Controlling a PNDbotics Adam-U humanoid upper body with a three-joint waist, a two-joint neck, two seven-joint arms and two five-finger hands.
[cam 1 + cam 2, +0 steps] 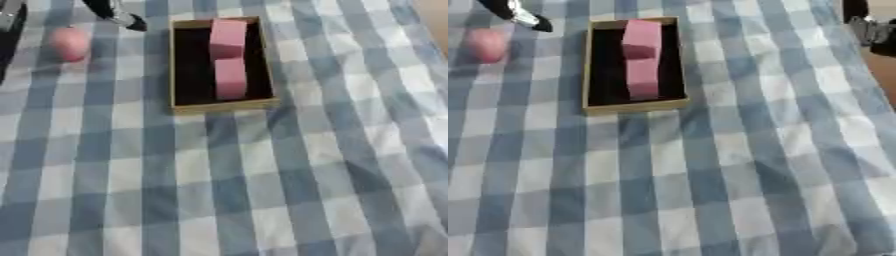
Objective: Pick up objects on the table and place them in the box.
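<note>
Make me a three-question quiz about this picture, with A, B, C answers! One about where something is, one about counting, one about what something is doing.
1. Where is the pink ball?
A. in the box
B. on the cloth, left of the box
C. in a hand

2. How many pink blocks lie in the box?
A. none
B. two
C. five

3. The left hand is:
A. holding the ball
B. inside the box
C. holding nothing

Answers: 1 B, it sits on the checked cloth. 2 B, two lie end to end. 3 C, it is apart from the ball.
</note>
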